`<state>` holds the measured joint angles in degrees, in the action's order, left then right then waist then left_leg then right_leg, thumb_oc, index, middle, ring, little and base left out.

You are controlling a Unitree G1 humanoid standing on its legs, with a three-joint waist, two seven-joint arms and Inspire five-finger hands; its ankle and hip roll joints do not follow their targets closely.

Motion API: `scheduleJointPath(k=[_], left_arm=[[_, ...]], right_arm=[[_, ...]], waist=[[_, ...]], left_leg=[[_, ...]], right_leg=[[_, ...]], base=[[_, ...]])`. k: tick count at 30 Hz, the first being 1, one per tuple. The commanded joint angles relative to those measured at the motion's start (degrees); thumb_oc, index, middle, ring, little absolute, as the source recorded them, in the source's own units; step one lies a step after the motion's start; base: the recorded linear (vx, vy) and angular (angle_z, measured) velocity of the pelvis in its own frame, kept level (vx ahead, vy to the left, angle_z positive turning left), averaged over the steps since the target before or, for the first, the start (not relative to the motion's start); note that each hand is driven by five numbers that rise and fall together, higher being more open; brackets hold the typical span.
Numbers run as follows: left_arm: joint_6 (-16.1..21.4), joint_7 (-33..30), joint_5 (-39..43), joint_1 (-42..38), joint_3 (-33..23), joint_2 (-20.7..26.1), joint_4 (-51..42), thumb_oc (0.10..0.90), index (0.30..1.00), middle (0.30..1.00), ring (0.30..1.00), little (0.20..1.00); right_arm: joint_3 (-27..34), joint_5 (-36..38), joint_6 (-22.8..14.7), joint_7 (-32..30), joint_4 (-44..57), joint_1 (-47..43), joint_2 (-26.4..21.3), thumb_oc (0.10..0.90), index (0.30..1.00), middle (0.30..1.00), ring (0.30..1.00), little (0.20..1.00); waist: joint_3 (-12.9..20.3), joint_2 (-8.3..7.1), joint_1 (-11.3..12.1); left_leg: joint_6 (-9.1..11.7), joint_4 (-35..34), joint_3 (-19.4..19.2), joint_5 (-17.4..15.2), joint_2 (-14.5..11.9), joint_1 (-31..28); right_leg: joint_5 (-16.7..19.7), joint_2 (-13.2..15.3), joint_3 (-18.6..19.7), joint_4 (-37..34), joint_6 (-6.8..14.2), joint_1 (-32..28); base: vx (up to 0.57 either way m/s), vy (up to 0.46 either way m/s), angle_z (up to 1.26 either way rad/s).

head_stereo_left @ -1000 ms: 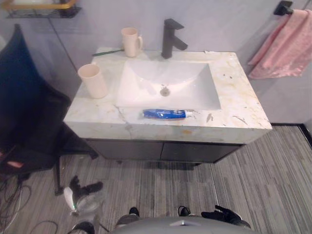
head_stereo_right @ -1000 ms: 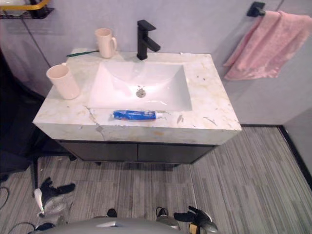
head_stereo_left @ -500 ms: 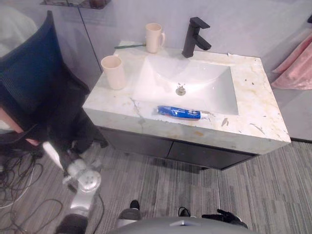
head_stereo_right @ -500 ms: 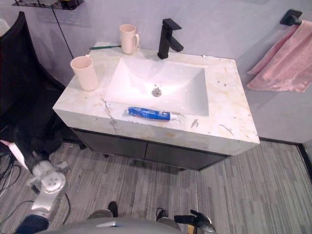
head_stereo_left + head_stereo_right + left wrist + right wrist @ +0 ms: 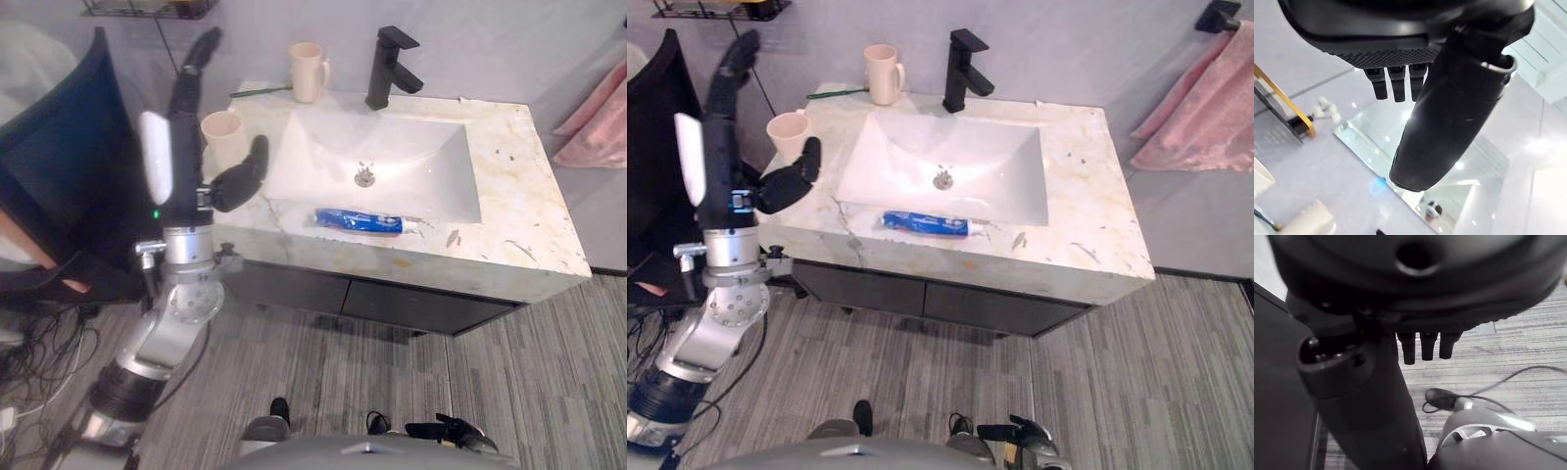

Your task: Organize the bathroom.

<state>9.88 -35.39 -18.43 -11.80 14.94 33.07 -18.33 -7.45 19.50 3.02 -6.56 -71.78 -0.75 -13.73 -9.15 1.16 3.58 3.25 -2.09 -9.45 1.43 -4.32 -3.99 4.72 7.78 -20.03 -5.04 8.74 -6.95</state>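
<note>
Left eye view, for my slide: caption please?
Open left robot hand raised beside cup; toothpaste lies before basin.

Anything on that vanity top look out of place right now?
Yes. The blue toothpaste tube lies flat on the counter's front edge, just before the sink basin, not in either cup. A green toothbrush lies loose by the back cup. The left robot hand is raised beside the front cup.

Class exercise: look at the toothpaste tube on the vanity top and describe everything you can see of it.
The toothpaste tube is blue with pale print and a white cap end pointing toward the robot's right. It looks like soft plastic and lies flat on the marble countertop, along the strip between the front edge and the white sink basin, roughly parallel to that edge. Nothing else touches it; the left hand is raised beside the counter, well away from it.
</note>
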Motion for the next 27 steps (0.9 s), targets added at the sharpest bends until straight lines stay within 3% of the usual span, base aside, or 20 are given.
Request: scheduleJointPath(k=[1, 10, 12, 15, 22, 27], left_arm=[[0.8, 5.6, 1.6, -9.8, 0.8, 2.1, -6.1, 0.800, 0.900, 0.900, 0.900, 0.900], [-6.6, 17.0, 0.2, -18.6, 7.0, 7.9, -4.1, 0.800, 0.900, 0.900, 0.900, 0.900], [-9.3, 24.0, 5.3, -20.6, 8.1, 11.3, -2.4, 0.800, 0.900, 0.900, 0.900, 0.900], [-12.3, 29.2, 9.9, -23.1, 10.5, 14.7, 0.0, 0.800, 0.900, 0.900, 0.900, 0.900], [-14.3, 37.5, 21.2, -27.8, 14.7, 17.5, 9.1, 0.800, 0.900, 0.900, 0.900, 0.900], [-15.1, 41.1, 22.1, -30.9, 17.0, 18.4, 14.5, 0.800, 0.900, 0.900, 0.900, 0.900]], right_arm=[[-1.7, -1.9, 0.3, -0.4, -3.0, -2.3, -2.7, 0.800, 0.900, 0.900, 0.900, 0.900], [-2.6, -2.9, 0.7, 0.4, -3.5, -3.3, -3.3, 0.800, 0.900, 0.900, 0.900, 0.900], [-2.5, -3.4, 1.4, 0.6, -3.1, -3.3, -3.7, 0.800, 0.900, 0.900, 0.900, 0.900], [-2.3, -4.1, 2.6, 0.9, -2.9, -3.4, -4.4, 0.800, 0.900, 0.900, 0.900, 0.900], [-1.8, -4.3, 3.1, 1.4, -3.3, -3.8, -5.6, 0.800, 0.900, 0.900, 0.900, 0.900], [-2.1, -4.3, 3.9, 1.4, -2.3, -3.9, -6.3, 0.800, 0.900, 0.900, 0.900, 0.900]], waist=[[1.8, -0.85, -0.9], [2.7, 0.40, -2.8], [2.7, 0.89, -3.3], [2.5, 1.57, -3.9], [2.5, 2.50, -4.9], [2.4, 2.49, -5.7]], left_leg=[[3.0, 3.4, 5.1, -4.4, 1.8, 1.6], [3.2, 3.3, 3.7, -4.3, 1.7, 0.7], [3.3, 3.4, 3.2, -4.3, 1.6, 0.7], [3.3, 3.7, 2.6, -4.1, 1.6, 0.7], [3.2, 4.3, 1.5, -3.9, 1.6, 1.0], [3.1, 5.0, 0.8, -3.8, 1.5, 1.2]], right_leg=[[-6.5, -3.7, 0.6, 0.5, -1.2, -0.5], [-6.6, -3.9, 2.2, 0.3, -0.8, -0.8], [-6.6, -3.9, 2.4, 0.2, -0.6, -0.8], [-6.5, -3.8, 2.6, 0.2, -0.4, -0.9], [-6.6, -3.7, 2.8, 0.3, -0.4, -1.0], [-6.6, -3.7, 3.0, 0.3, -0.5, -1.0]], base=[[0.00, 0.005, -0.04], [0.01, -0.001, -0.07], [0.02, 0.013, -0.19], [0.00, 0.014, -0.06], [0.01, 0.017, -0.07], [0.01, 0.002, -0.01]])
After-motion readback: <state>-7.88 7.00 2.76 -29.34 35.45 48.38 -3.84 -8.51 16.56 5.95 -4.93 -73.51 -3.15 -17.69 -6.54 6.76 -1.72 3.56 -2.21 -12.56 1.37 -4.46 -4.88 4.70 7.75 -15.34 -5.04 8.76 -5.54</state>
